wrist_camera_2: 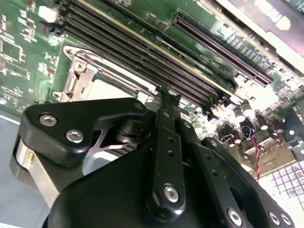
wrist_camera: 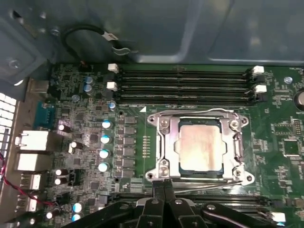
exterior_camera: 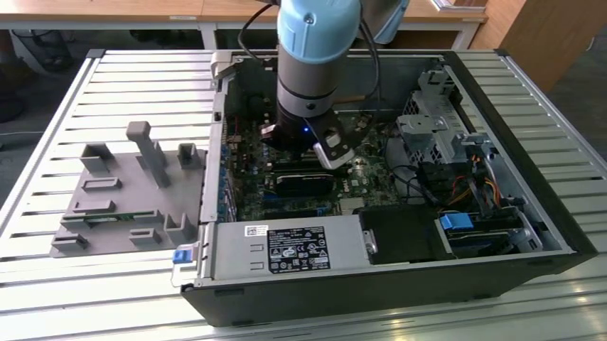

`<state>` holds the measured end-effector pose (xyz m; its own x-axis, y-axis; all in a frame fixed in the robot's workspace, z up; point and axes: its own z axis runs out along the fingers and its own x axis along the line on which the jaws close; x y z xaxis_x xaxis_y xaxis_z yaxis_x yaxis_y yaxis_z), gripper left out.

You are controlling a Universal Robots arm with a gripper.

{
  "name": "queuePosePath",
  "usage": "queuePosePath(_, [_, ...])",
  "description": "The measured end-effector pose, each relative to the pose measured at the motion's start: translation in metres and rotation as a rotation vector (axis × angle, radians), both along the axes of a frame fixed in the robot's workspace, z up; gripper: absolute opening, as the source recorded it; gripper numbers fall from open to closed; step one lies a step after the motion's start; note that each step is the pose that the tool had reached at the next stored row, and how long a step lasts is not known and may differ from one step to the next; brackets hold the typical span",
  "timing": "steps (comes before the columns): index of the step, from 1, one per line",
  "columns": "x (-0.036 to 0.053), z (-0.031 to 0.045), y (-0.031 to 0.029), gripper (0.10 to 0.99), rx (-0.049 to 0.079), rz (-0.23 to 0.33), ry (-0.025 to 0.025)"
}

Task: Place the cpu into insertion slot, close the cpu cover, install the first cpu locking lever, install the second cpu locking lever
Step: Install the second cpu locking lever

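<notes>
Motherboard [wrist_camera: 85,123] work inside an open computer case [exterior_camera: 531,213] on a slatted tabletop [exterior_camera: 57,284], with the arm [exterior_camera: 318,57] reaching down from above and a grey fixture [exterior_camera: 124,199] lying well apart toward the exterior view's left. End effector [wrist_camera: 164,184] poised low over the board in the first wrist view, fingertips drawn together to a narrow point with nothing visible between them, just beside the near edge of the insertion slot [wrist_camera: 164,142] and close to a thin wire lever [wrist_camera: 209,186] running along that edge. Same closed, empty-looking tip [wrist_camera_2: 164,92] in the second wrist view, hovering next to the socket's silver rim and the long black memory slots [wrist_camera_2: 142,52]. Cpu [wrist_camera: 200,148] already seated in the socket, silvery top facing up and framed by the cpu cover [wrist_camera: 237,142], apparently folded down flat around the chip. Placement judged done, cover judged closed or nearly so. Levers less certain: one wire along the near side seemingly not yet tucked under its catch, the other along the far side [wrist_camera: 199,112] hard to judge from here. Task judged roughly half complete, with locking of the two levers as the remaining work. Contact between fingertips and lever impossible to confirm from these angles.
</notes>
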<state>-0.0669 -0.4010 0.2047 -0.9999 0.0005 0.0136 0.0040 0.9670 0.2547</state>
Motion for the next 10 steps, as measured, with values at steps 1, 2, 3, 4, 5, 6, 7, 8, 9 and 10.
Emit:
queuePosePath(1, [-0.0003, -0.001, 0.0, 0.106, 0.003, 0.0, -0.0001])
queuePosePath(2, [-0.0005, -0.0019, -0.0001, 0.106, 0.007, 0.0, -0.0001])
queuePosePath(3, [-0.0008, -0.0027, -0.0002, 0.106, 0.011, 0.0, 0.0])
queuePosePath(4, [-0.0009, -0.0036, -0.0003, 0.106, 0.016, 0.0, 0.0])
queuePosePath(5, [-0.0011, -0.0044, -0.0004, 0.106, 0.023, 0.0, 0.0])
queuePosePath(6, [-0.0015, -0.0051, -0.0006, 0.106, 0.029, 0.0, -0.0002])
queuePosePath(7, [-0.0019, -0.0056, -0.0008, 0.106, 0.035, 0.0, -0.0003])
queuePosePath(8, [-0.0024, -0.0062, -0.001, 0.106, 0.04, 0.001, -0.0003])
queuePosePath(9, [-0.0029, -0.0069, -0.0012, 0.106, 0.044, 0.001, -0.0004])
queuePosePath(10, [-0.0035, -0.0077, -0.0014, 0.106, 0.047, 0.001, -0.0005])
